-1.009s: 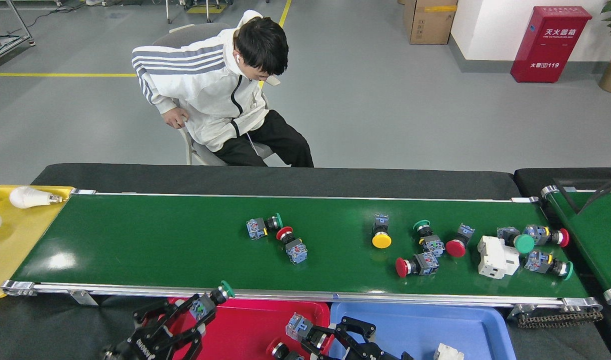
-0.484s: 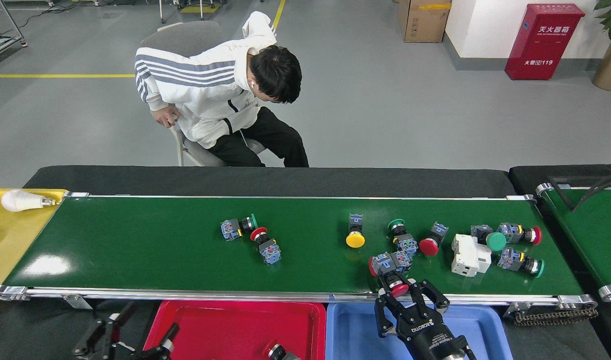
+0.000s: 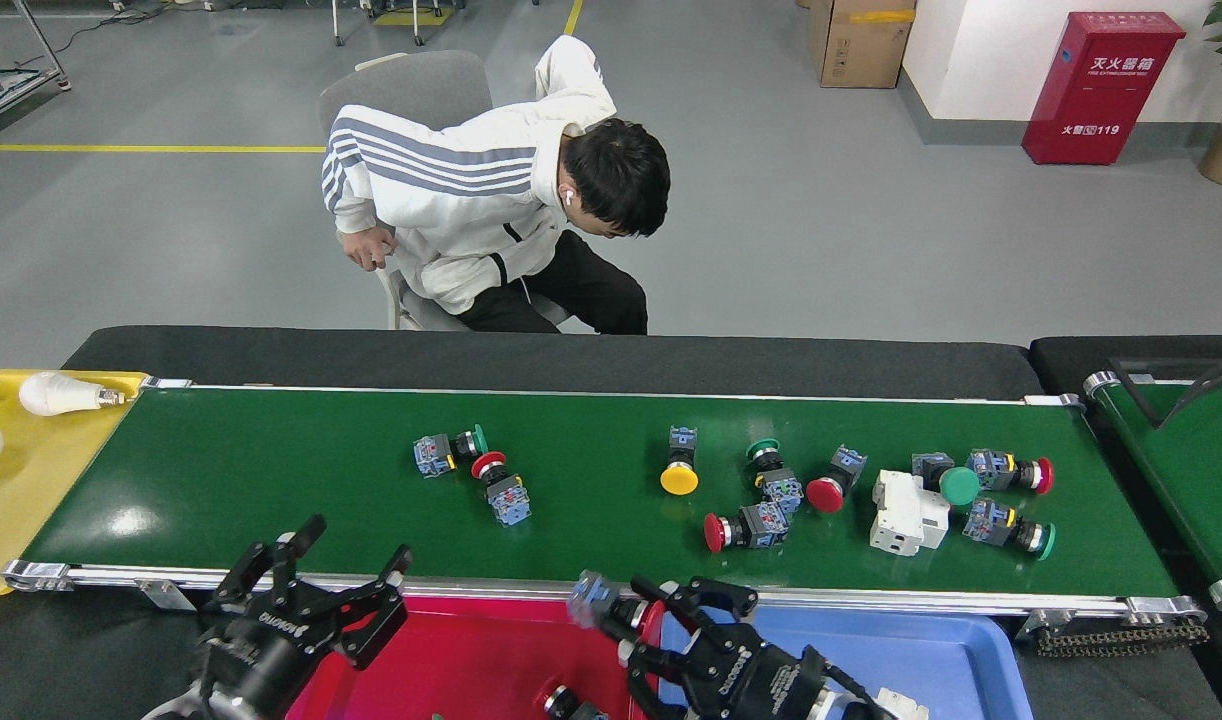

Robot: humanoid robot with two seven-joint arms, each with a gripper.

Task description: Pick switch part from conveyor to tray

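Note:
Several switch parts lie on the green conveyor [image 3: 271, 480]: a green-capped one [image 3: 449, 450], a red-capped one [image 3: 501, 490], a yellow-capped one [image 3: 679, 470], and a cluster to the right around a red-capped one [image 3: 741, 527]. My right gripper [image 3: 636, 612] is open, letting go of a blue-grey switch part [image 3: 593, 598], just below the conveyor's front rail, over the seam between the red tray [image 3: 451, 655] and the blue tray [image 3: 931, 650]. My left gripper [image 3: 346, 565] stands open and empty at the red tray's left edge. Another switch part [image 3: 561, 703] lies in the red tray.
A white block [image 3: 906, 512] sits among the right-hand parts. A yellow tray [image 3: 31, 480] with a light bulb [image 3: 56, 394] is at the belt's left end. A second green belt [image 3: 1186, 470] is at the right. A seated person [image 3: 491, 220] leans behind the table.
My right gripper has risen a little, letting go of a switch part. My left gripper has risen, open. The parts on the belt have drifted left.

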